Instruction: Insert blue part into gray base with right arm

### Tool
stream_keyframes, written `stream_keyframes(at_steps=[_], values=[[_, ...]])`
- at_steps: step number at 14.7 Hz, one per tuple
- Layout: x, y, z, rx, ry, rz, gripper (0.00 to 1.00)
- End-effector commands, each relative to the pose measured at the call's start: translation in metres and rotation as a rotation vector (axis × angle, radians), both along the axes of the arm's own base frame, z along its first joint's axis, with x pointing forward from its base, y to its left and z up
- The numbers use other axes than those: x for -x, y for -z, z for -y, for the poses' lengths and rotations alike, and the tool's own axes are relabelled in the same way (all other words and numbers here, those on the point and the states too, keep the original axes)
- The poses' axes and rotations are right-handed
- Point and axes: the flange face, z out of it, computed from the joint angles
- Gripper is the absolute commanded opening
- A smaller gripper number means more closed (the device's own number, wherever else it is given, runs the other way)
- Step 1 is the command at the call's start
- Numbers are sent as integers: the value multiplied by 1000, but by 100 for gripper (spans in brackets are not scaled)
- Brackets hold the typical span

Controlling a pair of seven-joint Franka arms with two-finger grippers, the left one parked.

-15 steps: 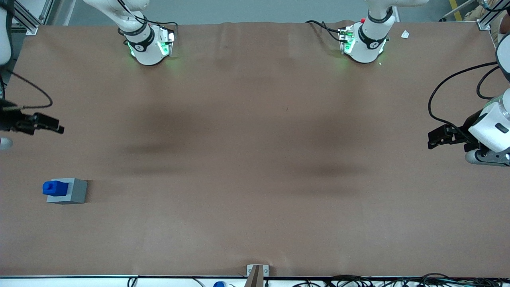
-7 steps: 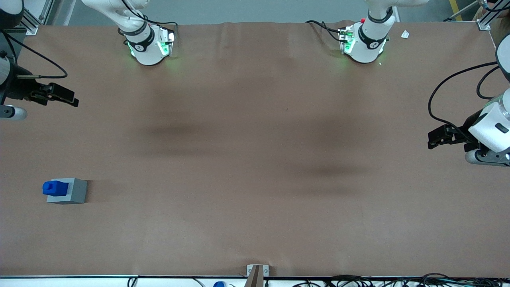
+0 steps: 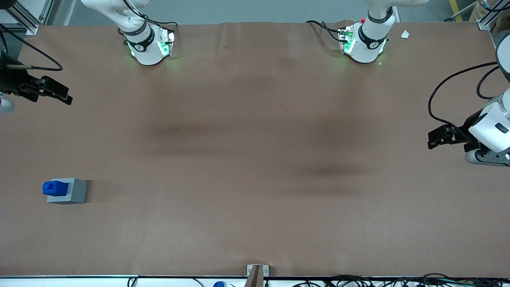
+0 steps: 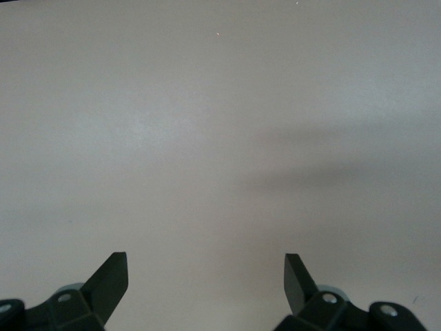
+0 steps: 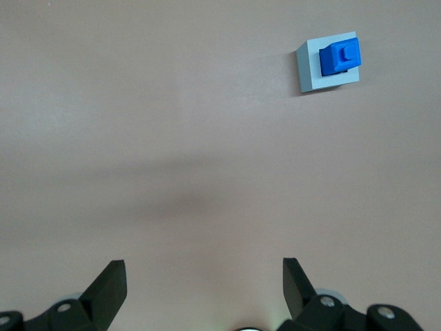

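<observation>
The blue part (image 3: 55,188) sat stub-up in the gray base (image 3: 74,191), well apart from the spread, empty claw (image 3: 59,93).

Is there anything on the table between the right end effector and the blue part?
Nothing visible. The end effector, open, hangs farther from the front camera than the blue part, which sits on the gray base; only bare table lies between.

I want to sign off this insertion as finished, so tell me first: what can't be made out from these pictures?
- How deep the blue part sits in the gray base: the blue part covers the recess in both the front and right wrist views.
- The right arm: the front view's edge cuts it off; only its open hand shows, above the table, farther from the camera than the base.
- The hand's fingertips: only these show in the right wrist view.
</observation>
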Motion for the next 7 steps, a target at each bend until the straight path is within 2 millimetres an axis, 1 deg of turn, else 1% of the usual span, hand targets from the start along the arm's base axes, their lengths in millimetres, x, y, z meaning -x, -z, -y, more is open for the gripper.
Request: stream_keyframes(at_steps=[1, 4, 7], values=[[-5, 0, -1, 15, 6, -10, 100], [-6, 2, -2, 13, -26, -14, 100], [-6, 1, 2, 11, -71, -10, 100]])
